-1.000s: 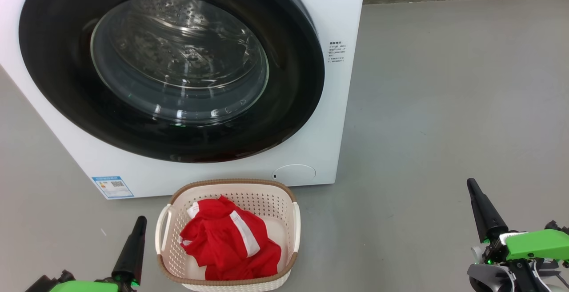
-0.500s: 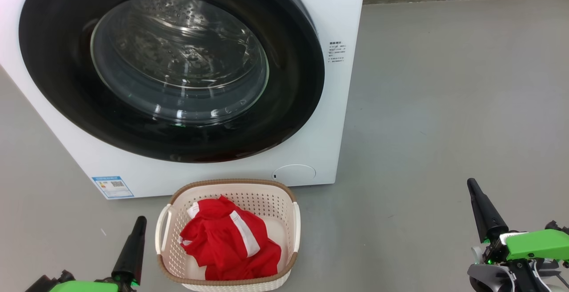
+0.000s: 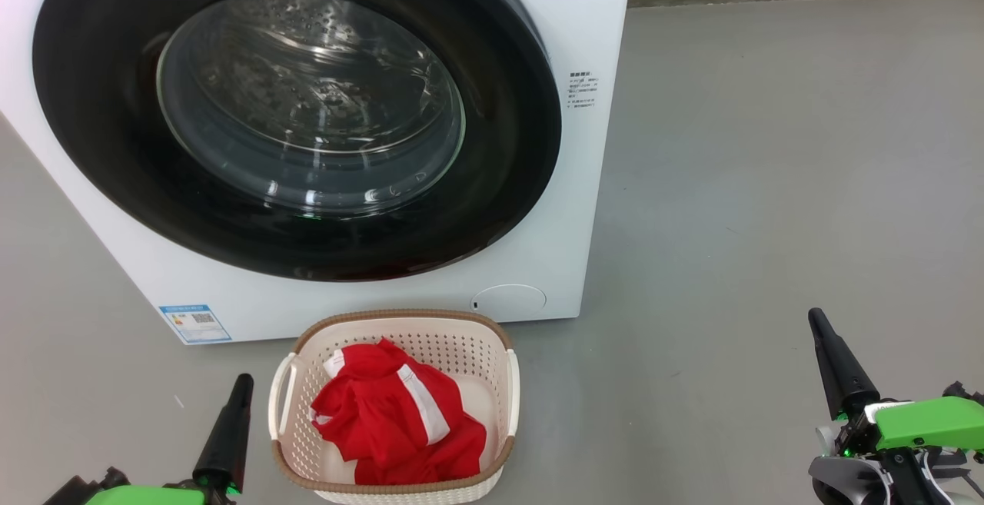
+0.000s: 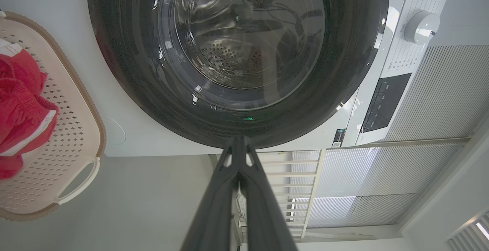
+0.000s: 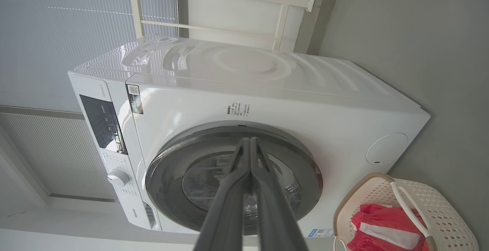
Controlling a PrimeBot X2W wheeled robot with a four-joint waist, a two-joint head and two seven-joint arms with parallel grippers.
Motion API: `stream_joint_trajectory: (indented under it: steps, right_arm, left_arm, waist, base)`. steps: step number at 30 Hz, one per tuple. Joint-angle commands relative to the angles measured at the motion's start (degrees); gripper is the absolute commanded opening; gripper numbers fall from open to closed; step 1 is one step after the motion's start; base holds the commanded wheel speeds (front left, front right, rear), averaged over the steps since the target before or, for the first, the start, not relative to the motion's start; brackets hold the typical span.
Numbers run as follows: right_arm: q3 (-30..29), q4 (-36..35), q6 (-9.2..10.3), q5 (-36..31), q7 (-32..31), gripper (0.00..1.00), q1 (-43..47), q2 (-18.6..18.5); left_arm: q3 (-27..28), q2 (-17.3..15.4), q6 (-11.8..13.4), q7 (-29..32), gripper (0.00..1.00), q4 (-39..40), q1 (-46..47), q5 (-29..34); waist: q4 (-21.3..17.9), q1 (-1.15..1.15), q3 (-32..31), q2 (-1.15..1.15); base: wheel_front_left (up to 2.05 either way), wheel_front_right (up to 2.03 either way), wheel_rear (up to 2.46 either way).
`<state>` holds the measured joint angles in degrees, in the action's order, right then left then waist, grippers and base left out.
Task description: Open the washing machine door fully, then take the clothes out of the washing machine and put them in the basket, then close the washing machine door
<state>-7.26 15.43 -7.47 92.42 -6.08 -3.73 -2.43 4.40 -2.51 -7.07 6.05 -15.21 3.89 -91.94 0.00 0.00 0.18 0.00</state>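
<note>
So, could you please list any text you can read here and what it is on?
No text is legible.
Blue label, washing machine lower front: too small.
Printed notice on its front: blurred.
Control panel markings: too small.

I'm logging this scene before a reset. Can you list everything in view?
floor: one, grey, throughout
basket: one, cream with brown rim, on the floor, lower centre of the head view
clothes: one heap, red with white bands, inside the basket
washing machine: one, white, on the floor behind the basket
washing machine door: one, black rim with clear glass, shut
label: one, blue, lower front corner of the washing machine
dial: one, white, upper front of the washing machine
left gripper: one, dark, shut, beside the basket
right gripper: one, dark, shut, above bare floor
</note>
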Motion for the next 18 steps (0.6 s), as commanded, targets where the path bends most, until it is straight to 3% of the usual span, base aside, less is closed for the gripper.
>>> stream_joint_trajectory:
  steps: [1, 18]
  right_arm:
    - [0.8, -1.4, -0.02, -0.2, -0.3, 0.0, -2.4, -0.6]
    - [0.8, -1.4, -0.02, -0.2, -0.4, 0.0, -2.4, -0.5]
  left_arm:
    - [2.1, -0.4, -0.4, 0.4, 0.0, 1.2, 2.3, -0.3]
    - [2.1, -0.4, -0.4, 0.4, 0.0, 1.2, 2.3, -0.2]
  waist:
    - [0.0, 0.0, 0.0, 0.0]
    - [0.0, 0.0, 0.0, 0.0]
  base:
    - [0.0, 0.0, 0.0]
    - [0.0, 0.0, 0.0]
